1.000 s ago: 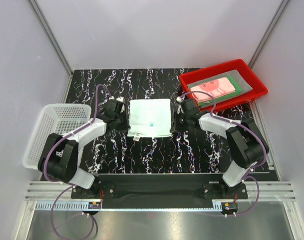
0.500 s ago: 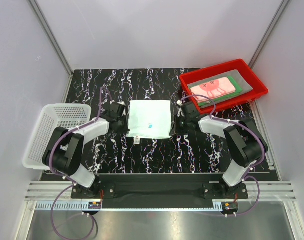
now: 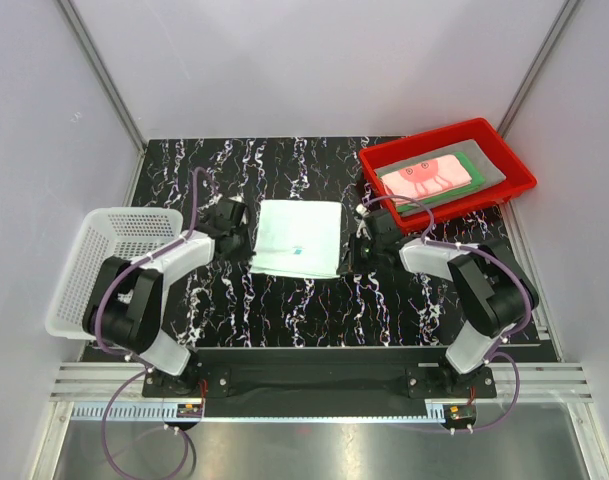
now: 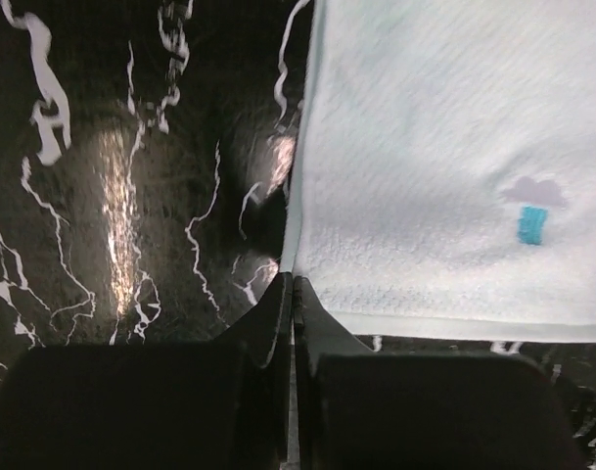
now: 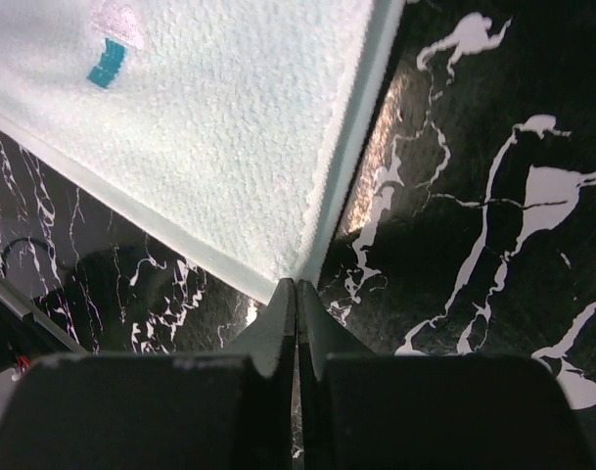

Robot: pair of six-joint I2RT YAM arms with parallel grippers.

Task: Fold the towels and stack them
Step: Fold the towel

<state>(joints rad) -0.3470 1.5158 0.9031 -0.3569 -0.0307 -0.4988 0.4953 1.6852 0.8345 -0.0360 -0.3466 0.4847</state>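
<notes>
Flanking the pale towel [image 3: 299, 238]: white basket [image 3: 109, 268], red tray [image 3: 511, 172].

Pale blue-white towel [image 3: 299, 238]: soft terry cloth, nubbly matt pile w/ smooth flat hem. Table [image 3: 284, 160]: glossy black marble-look top, white veins, shiny glare spots. Basket [image 3: 104, 265]: white plastic lattice. Tray [image 3: 519, 180]: smooth red plastic, slight sheen. Gripper fingers [image 4: 278, 323]: matt black.
</notes>
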